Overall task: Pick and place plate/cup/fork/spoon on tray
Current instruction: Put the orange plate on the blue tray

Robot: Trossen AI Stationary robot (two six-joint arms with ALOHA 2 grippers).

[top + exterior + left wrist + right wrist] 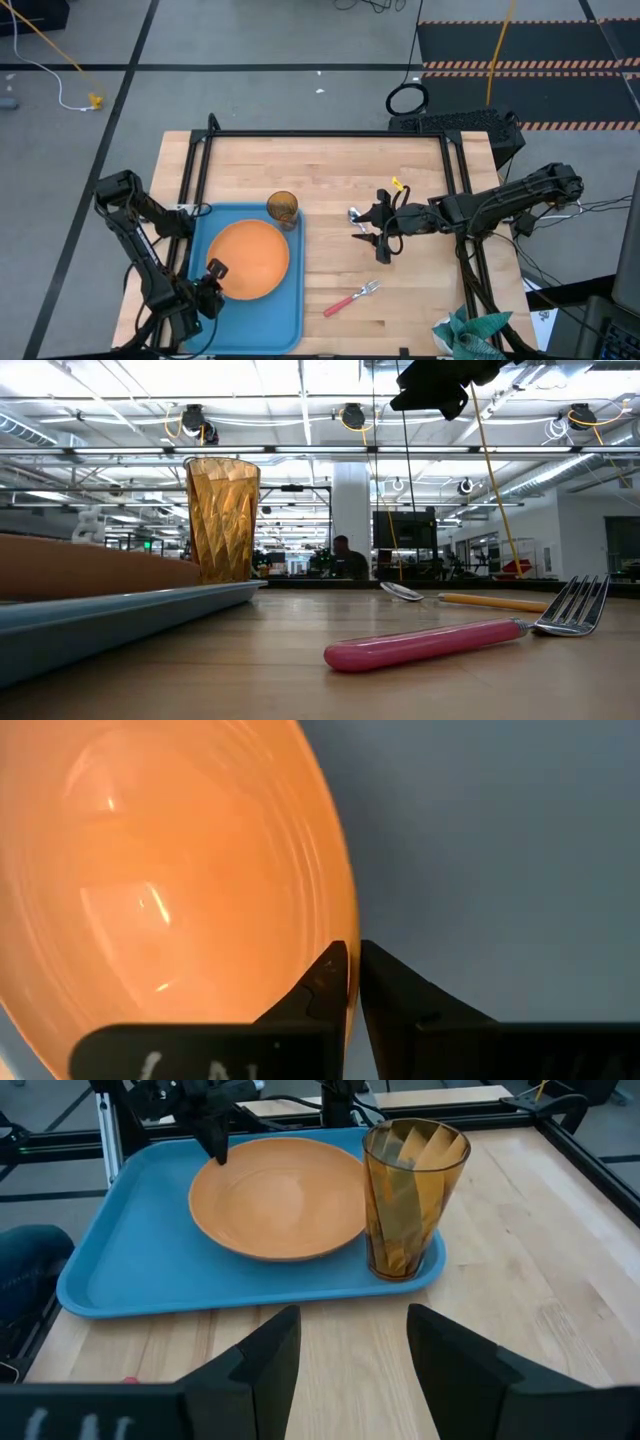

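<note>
The orange plate (250, 258) lies on the light-blue tray (262, 330) at the table's left. The amber cup (283, 208) stands upright on the tray's far right corner. My left gripper (213, 272) is shut on the plate's rim at its near left side. The spoon (400, 591) lies on the bare wood; from above only its silver bowl (354, 214) shows, its handle hidden under my right gripper (376, 244). That gripper is open and empty, hanging above the spoon. The red-handled fork (352, 298) lies on the wood nearer the front edge. My left gripper pinches the plate's rim (350, 925) between its two fingers, one finger (318, 988) over the plate's inner side and one (405, 1000) outside over the tray. It comes from the near left, slanting down. The plate rests on the tray (280, 1250).
A black frame rail (330, 134) runs round the table's far and side edges. A green and white cloth (468, 332) lies at the near right corner. Bare wood lies between the tray and the cutlery. A person (346, 556) shows far off in the room.
</note>
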